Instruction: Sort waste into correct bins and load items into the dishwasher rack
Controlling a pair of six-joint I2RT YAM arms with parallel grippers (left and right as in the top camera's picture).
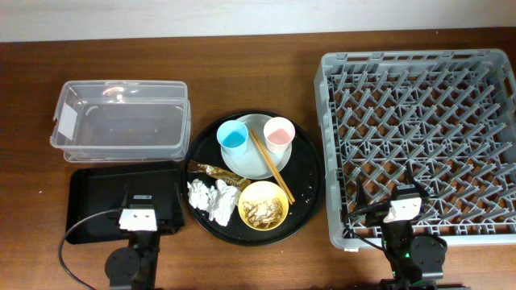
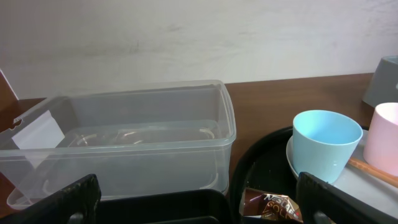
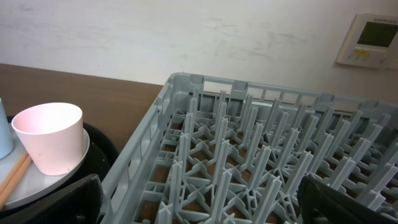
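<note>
Brown wrapper (lettering cut off)

Round tray is crowded and sits just beside the tub, the black tray and the rack, with no lane between them.

- **Plate:** The blue cup and pink cup stand upright on the plate. The chopsticks run diagonally through the gap between them to the bowl rim.
- **Left of the bowl:** The tissues are tight against it, and the wrapper lies just behind them.
- **Free room:** There is a bare tray strip right of the plate, open table behind and in front of the round tray, and the tub top is open.
- **Rack:** The top is open, with pegs throughout.
- **Grippers:** The left gripper hangs over the black tray and the right gripper over the rack's near wall, both spread wide.
</note>
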